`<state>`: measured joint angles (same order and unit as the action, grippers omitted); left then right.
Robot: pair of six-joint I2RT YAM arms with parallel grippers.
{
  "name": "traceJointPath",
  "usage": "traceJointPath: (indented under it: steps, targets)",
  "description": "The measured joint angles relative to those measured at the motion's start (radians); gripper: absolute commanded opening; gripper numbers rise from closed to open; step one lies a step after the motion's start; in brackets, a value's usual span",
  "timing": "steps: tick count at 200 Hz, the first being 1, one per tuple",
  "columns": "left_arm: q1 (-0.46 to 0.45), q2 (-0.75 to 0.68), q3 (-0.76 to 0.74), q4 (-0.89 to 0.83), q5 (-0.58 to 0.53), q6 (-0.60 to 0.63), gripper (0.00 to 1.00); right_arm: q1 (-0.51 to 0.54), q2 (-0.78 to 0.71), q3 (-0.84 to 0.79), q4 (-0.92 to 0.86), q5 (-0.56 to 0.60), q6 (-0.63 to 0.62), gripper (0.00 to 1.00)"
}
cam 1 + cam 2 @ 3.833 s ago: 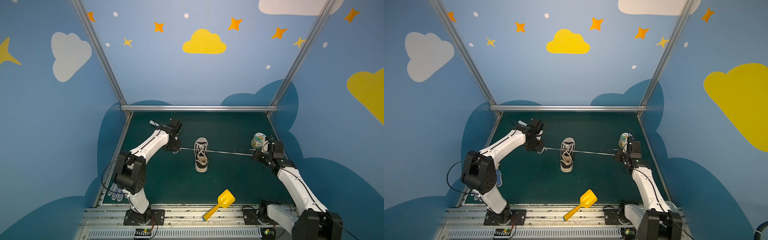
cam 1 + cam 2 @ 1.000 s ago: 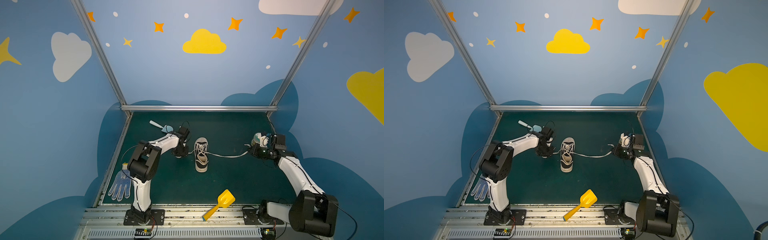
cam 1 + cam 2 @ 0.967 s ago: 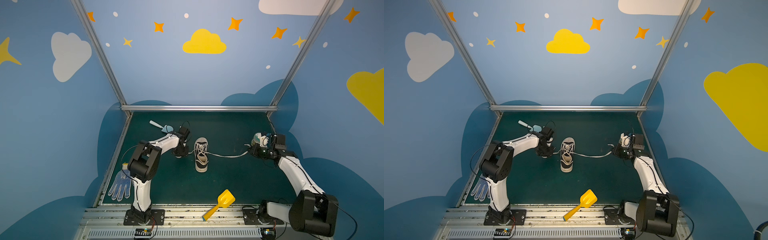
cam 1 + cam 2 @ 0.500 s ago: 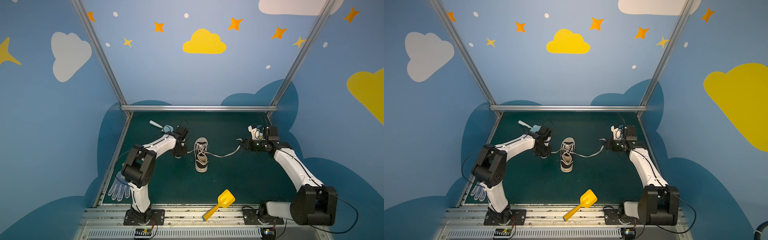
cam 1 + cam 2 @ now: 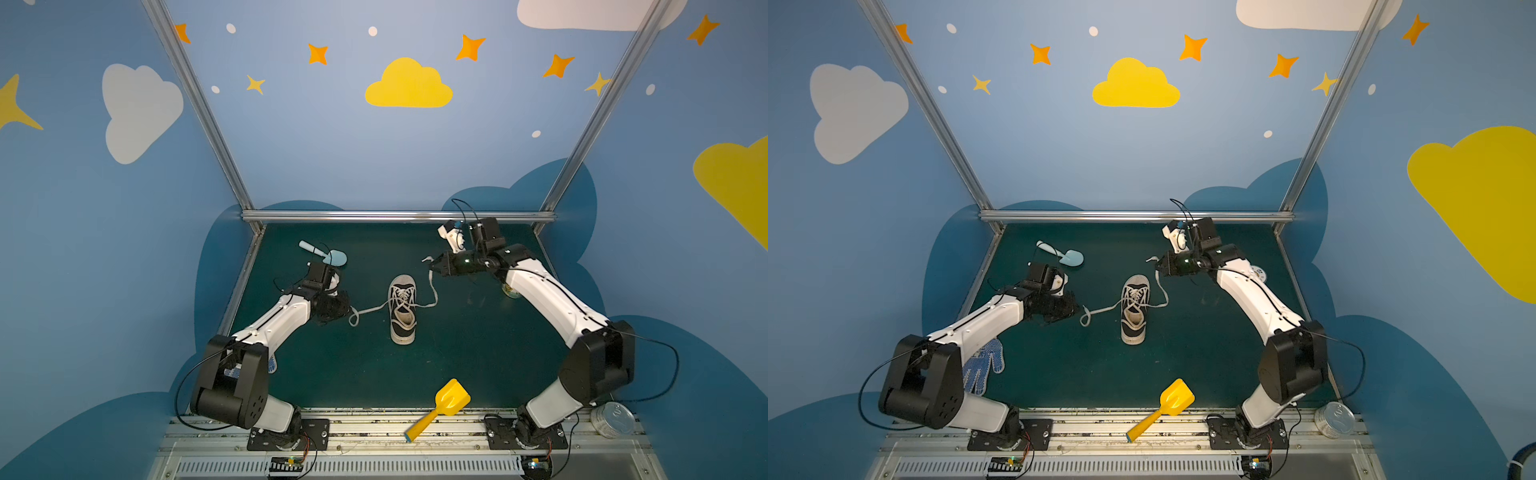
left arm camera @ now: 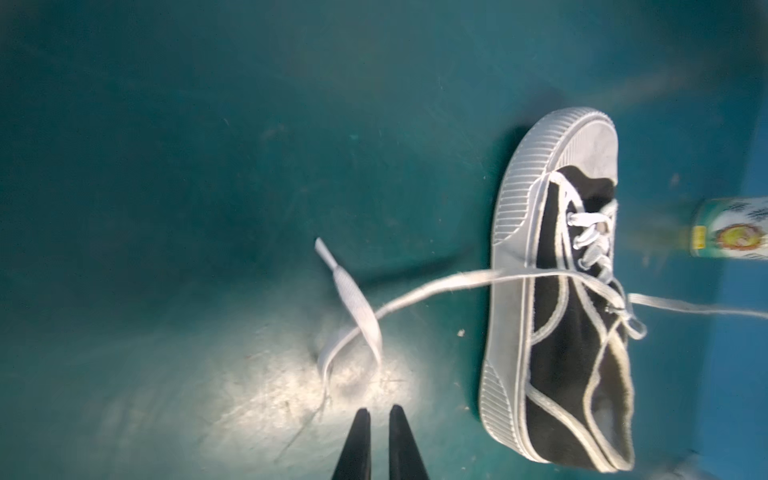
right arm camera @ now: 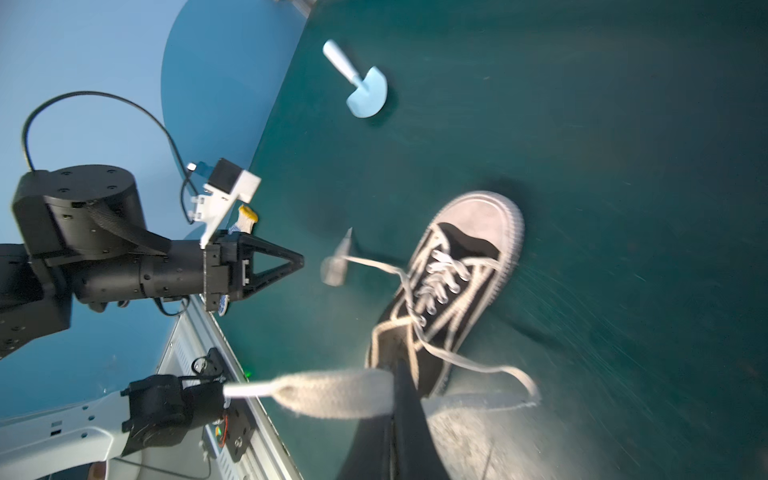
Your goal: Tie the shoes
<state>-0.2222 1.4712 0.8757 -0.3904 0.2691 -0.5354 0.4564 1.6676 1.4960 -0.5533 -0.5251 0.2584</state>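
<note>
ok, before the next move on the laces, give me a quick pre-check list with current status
1. right gripper shut on the held lace: ok.
2. left gripper gripping the free lace: not ok. It is barely open and empty, and the lace lies just beyond its fingertips.
3. Slack in the held lace: ok. It sags between the shoe and the gripper.
4. shoe upright on its sole: ok.
5. First knot already tied: cannot tell. The crossing is too small and blurred.
6. blue trowel and yellow scoop apart from both laces: ok.
</note>
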Motion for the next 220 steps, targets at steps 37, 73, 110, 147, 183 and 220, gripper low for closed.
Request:
traceJointPath:
  steps: [37, 73, 110, 147, 183, 220]
  targets:
    - [0.018, 0.0, -0.07, 0.077, 0.056, -0.058, 0.14, 0.103, 0.19, 0.214, -0.052, -0.003, -0.012, 0.0]
    - [0.032, -0.018, -0.098, 0.096, 0.055, -0.075, 0.25, 0.17, 0.344, 0.385, -0.107, -0.011, -0.013, 0.0]
    - [0.058, -0.064, -0.118, 0.077, 0.051, -0.055, 0.29, 0.22, 0.433, 0.483, -0.138, -0.014, -0.005, 0.0]
    - [0.077, -0.105, -0.151, 0.047, 0.047, -0.035, 0.32, 0.247, 0.5, 0.565, -0.153, -0.016, 0.013, 0.0]
    - [0.079, -0.139, -0.169, 0.01, 0.042, -0.018, 0.34, 0.26, 0.588, 0.629, -0.151, -0.017, 0.034, 0.0]
    - [0.083, -0.18, -0.179, -0.021, 0.035, -0.008, 0.36, 0.261, 0.672, 0.671, -0.142, -0.017, 0.063, 0.0]
